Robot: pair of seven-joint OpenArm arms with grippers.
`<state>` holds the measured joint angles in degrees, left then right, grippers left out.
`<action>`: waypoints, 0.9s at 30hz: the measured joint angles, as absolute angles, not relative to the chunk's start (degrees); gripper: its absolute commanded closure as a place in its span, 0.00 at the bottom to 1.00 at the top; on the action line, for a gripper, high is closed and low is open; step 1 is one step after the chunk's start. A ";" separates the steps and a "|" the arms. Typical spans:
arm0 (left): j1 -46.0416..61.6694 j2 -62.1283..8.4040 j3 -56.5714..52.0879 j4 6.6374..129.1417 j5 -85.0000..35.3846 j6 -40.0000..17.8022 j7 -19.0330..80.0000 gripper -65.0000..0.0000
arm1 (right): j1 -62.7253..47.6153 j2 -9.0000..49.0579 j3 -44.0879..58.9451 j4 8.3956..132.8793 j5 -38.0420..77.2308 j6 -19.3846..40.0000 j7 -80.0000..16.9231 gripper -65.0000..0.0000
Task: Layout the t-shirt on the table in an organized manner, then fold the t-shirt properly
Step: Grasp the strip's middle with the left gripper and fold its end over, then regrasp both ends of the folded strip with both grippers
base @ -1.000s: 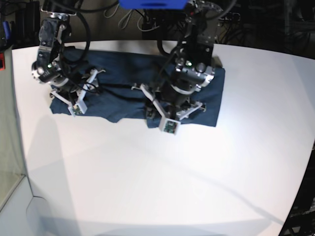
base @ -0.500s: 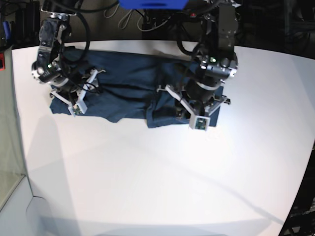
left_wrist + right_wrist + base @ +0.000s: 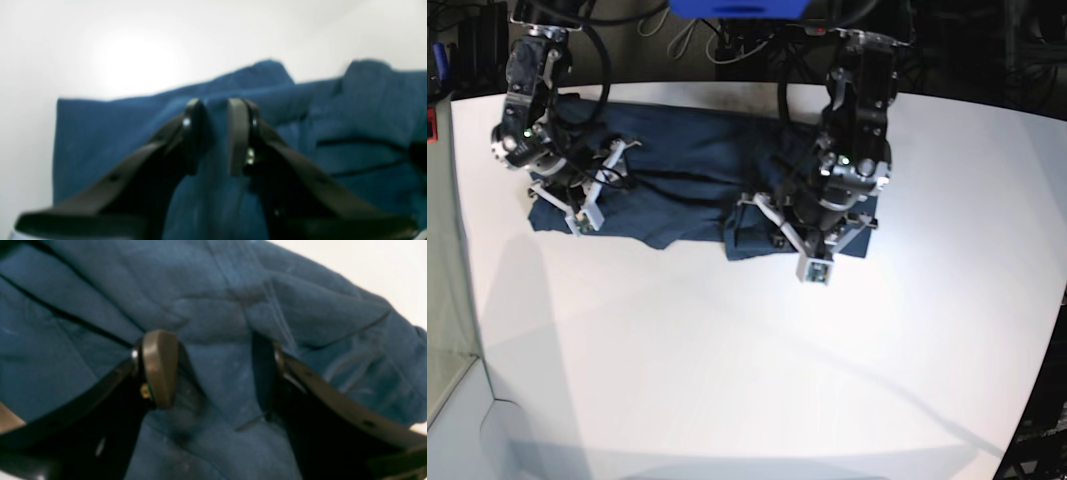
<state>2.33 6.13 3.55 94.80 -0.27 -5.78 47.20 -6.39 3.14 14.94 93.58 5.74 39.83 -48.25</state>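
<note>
Base view: shirt (image 3: 677,170) lies as a long dark strip across the far side of the counter (image 3: 727,380), rumpled, w/ a doubled-over flap at its 3 o'clock end. Over the last sec the left hand (image 3: 812,240) swung from the strip's middle out toward that end, then back in over the near hem at the flap; its arm now covers the end of the shirt. Right hand (image 3: 587,200) hasn't shifted, parked on the 9 o'clock end.

Left wrist view: left hand's fingers (image 3: 195,133) drawn close, narrow gap w/ blue cloth showing through from below. Hand is hovering above the shirt, no fold pinched. Shirt edge and bare counter sit beyond at 12.

Right wrist view: right hand (image 3: 213,370) spread wide, released, fingers (image 3: 158,368) above creased shirt, nothing caught between.

Meaning, my read: still layout stage. Left is prob going for the flap to pull it flat; no folding begun.
</note>
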 measured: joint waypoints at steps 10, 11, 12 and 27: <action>-1.48 8.58 3.90 82.81 -0.30 -5.78 42.02 0.80 | -6.39 3.16 14.94 93.58 5.74 39.83 -48.23 0.44; -1.50 8.58 3.90 81.97 -0.25 -5.78 41.06 0.80 | -6.42 3.18 14.94 93.58 5.76 39.83 -48.23 0.44; -1.45 8.58 3.81 81.60 -0.27 -5.78 41.08 0.80 | -6.42 3.18 14.94 93.58 5.74 39.83 -48.23 0.44; 2.24 -0.84 -8.97 99.39 -19.20 -5.76 43.55 0.79 | -6.57 2.94 15.18 103.90 5.52 39.83 -48.45 0.44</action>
